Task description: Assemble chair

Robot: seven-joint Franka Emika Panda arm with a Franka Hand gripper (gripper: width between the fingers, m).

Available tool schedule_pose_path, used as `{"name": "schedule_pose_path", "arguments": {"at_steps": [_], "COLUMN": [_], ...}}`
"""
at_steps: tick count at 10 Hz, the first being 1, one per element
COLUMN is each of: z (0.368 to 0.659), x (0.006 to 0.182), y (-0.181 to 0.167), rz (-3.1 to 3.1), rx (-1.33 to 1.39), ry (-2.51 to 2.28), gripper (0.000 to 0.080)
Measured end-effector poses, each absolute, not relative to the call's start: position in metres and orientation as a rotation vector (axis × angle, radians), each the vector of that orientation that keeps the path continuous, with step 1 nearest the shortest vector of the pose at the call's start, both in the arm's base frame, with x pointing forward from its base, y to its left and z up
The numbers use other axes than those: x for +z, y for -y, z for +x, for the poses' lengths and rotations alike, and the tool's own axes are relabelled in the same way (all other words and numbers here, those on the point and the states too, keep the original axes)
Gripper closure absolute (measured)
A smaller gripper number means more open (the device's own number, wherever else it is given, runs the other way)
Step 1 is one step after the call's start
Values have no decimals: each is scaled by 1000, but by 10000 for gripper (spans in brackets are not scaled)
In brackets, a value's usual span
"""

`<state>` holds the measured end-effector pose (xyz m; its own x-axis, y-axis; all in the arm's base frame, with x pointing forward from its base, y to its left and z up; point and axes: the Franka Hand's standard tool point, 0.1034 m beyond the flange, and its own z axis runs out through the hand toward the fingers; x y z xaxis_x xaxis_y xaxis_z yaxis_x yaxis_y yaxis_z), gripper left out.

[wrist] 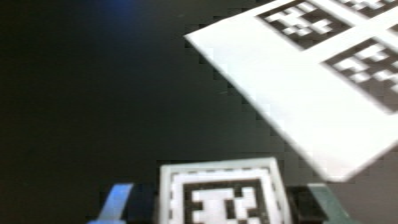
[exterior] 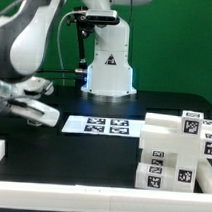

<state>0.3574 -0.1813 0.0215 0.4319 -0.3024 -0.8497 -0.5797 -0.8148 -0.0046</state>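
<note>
At the exterior view's left, the blurred gripper clasps a tagged white chair piece, mostly cut off.

Chair parts: matte white blocky pieces, each with small black-and-white square tags, stacked in a loose cluster on the dark surface, well apart from the gripper, toward the exterior view's right. One tagged white piece sits between the gripper's fingers in the wrist view; contact unclear.
</note>
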Motion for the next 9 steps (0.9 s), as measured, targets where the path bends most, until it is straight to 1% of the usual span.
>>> {"name": "schedule_pose_path", "arguments": {"at_steps": [2,3,4,5,6,7,8,9], "z": [392,412,411,407,410,414,433,451], "x": [59,85,95,90,89,91,99,118], "y": [164,152,150,151,152,150,141,117], "rz": [-2486,-2590,-2683,-2719,-2758,-2787,-2863,-2914], "rx": [1194,1038,884,802,729,667,504,334], "ry": [-689,-617,-564,-588,-590,-584,-563,-495], "gripper": [521,521,521,521,520,520,520,518]}}
